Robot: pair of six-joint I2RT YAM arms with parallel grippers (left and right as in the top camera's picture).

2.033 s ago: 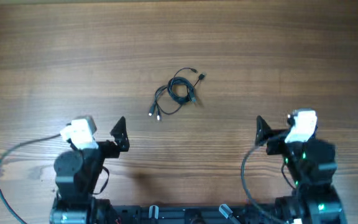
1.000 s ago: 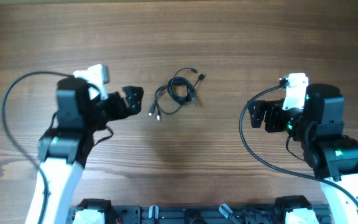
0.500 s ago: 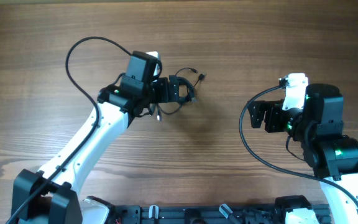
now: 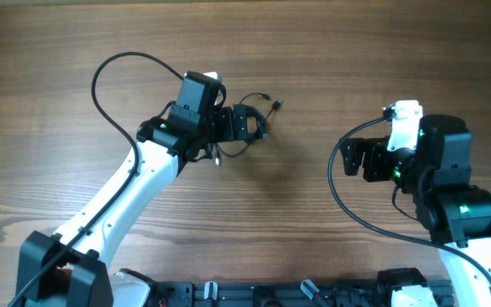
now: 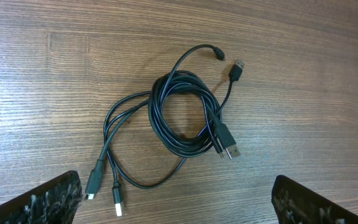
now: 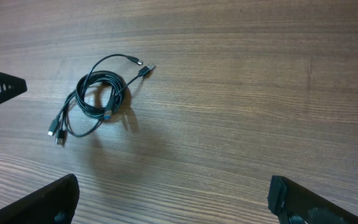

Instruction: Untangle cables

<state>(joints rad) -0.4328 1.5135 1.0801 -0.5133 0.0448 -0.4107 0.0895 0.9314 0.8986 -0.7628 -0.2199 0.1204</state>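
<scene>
The cables (image 4: 250, 128) lie in one small tangled black coil on the wooden table, with plug ends sticking out left and right. In the left wrist view the coil (image 5: 156, 118) is just ahead of my jaws, and two plugs (image 5: 118, 205) lie close to the left fingertip (image 5: 48, 199). My left gripper (image 4: 227, 128) hovers over the coil's left side, open and empty (image 5: 179, 202). My right gripper (image 4: 354, 158) is well to the right of the cables, open and holding nothing (image 6: 179, 199). From there the coil (image 6: 87, 106) shows far off at the upper left.
Bare wooden tabletop (image 4: 331, 51) surrounds the coil. The thick black arm wire (image 4: 109, 72) loops up to the left of my left arm. Another arm wire (image 4: 339, 200) curves beside the right arm.
Both arms rose from their rest poses. Over the last second the left arm reached right until its gripper came over the cables. The right arm has held still since it rose. The cables have not moved.
</scene>
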